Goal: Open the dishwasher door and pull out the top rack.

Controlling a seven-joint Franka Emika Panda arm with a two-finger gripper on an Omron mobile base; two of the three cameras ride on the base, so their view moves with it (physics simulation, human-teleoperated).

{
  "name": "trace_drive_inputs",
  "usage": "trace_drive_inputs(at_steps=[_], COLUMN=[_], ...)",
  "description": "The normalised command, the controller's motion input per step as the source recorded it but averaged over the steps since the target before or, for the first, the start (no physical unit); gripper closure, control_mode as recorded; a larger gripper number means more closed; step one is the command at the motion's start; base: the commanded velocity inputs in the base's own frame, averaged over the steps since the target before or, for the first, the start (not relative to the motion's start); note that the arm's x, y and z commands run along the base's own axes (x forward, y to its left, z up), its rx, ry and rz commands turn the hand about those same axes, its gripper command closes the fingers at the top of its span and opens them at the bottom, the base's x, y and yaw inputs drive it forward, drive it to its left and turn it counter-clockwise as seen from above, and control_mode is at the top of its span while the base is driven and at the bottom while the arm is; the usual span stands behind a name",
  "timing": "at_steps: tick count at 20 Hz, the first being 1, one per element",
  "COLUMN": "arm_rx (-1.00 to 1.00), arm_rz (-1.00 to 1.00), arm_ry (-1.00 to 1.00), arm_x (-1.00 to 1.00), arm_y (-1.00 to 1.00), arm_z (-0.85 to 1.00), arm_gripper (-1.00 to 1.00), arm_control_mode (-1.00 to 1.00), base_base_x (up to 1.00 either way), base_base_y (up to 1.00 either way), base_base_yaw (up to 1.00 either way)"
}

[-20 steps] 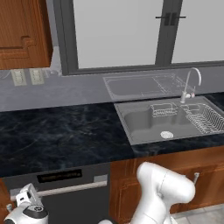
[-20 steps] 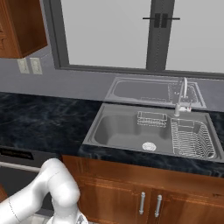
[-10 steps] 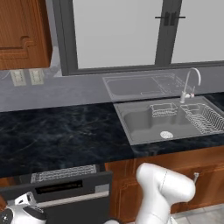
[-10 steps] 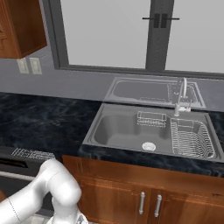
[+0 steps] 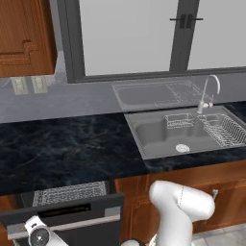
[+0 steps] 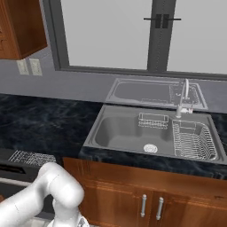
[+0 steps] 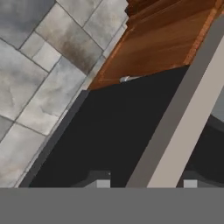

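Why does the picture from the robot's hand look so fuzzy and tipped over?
Hand view: the camera sits very close, so the dishwasher door and its handle look soft-edged and slanted. Left base view: sharper, with even light and no glare on the sink.

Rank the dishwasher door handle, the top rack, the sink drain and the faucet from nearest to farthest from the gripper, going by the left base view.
1. Handle, straddled by the gripper, lower left.
2. Top rack, just behind the door.
3. Sink drain, right, in the basin.
4. Faucet, far right, behind the sink.

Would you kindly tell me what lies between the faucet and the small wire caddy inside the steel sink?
In the left base view, nothing lies between the curved chrome faucet and the small wire caddy; just the grey steel sink's bare back wall.
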Motion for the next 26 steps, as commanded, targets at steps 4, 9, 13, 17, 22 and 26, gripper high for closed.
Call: trace_drive_inputs(at_steps=[4,9,13,17,22,26], arm_rx=[-0.02,-0.06,-0.08,-0.03,0.02,0.09], arm_rz=[-0.03,-0.06,-0.11,-0.14,-0.17,-0.2], arm_ry=[0.52,0.55,0.65,0.76,0.79,0.6], arm_x=[-1.0,-1.0,-1.0,-1.0,-1.0,-1.0], arm_y=[0.39,0.57,0.66,0.54,0.14,0.03], arm_z=[-0.95,-0.91,-0.85,-0.55,-0.06,0.75], arm_gripper=[1.0,1.0,-1.0,-1.0,-1.0,-1.0], arm_control_mode=[-1.0,-1.0,-1.0,-1.0,-1.0,-1.0], base_base_x=[0.0,0.0,0.0,0.0,0.0,0.0], base_base_y=[0.0,0.0,0.0,0.0,0.0,0.0], base_base_yaw=[0.0,0.0,0.0,0.0,0.0,0.0])
